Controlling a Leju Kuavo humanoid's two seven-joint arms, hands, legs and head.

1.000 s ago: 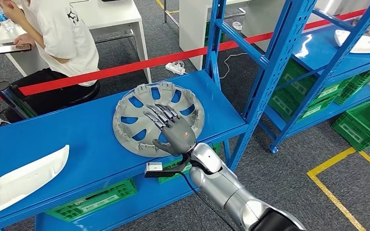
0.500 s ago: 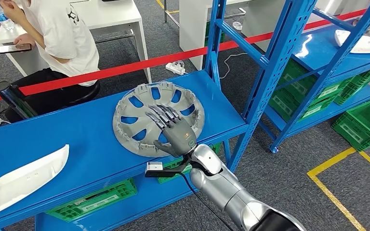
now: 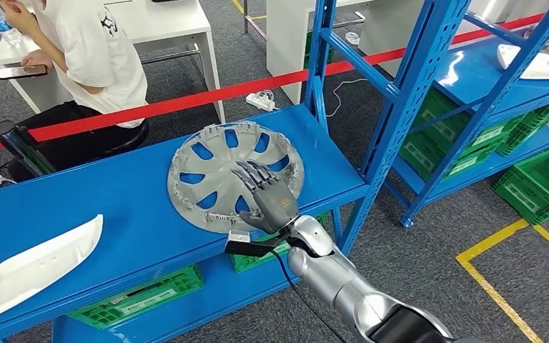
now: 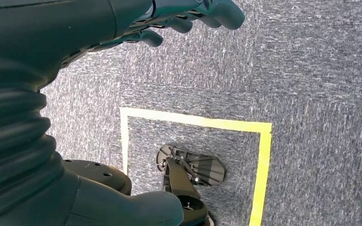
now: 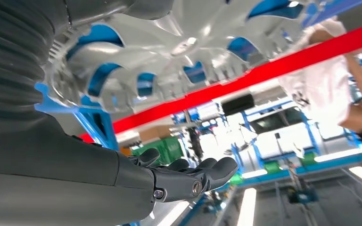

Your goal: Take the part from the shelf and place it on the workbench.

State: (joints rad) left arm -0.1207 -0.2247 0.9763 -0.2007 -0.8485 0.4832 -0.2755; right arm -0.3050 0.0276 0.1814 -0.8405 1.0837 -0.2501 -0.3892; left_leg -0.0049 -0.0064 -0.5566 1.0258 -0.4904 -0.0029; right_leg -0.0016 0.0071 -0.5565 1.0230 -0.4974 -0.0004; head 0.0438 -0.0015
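The part is a grey wheel cover [image 3: 214, 182] lying flat on the blue shelf board [image 3: 136, 214]. My right hand [image 3: 264, 196] hovers over the cover's near right side with its fingers spread and slightly bent, and its thumb sits by the near rim. In the right wrist view the cover [image 5: 169, 42] lies across from my dark fingers [image 5: 193, 176] with a gap between them, so nothing is gripped. My left hand [image 4: 122, 28] hangs over grey carpet, its fingers loose and holding nothing.
A white curved panel [image 3: 32, 268] lies at the shelf's left end. Green crates [image 3: 143, 293] sit on the level below. A blue upright [image 3: 393, 121] stands just right of the cover. Red tape [image 3: 186, 103] and a seated person [image 3: 93, 57] are behind. Another rack [image 3: 486, 78] stands at the right.
My right hand has slid to the right and toward the near rim of the wheel cover, and its fingers have bent down a little. The cover has not moved.
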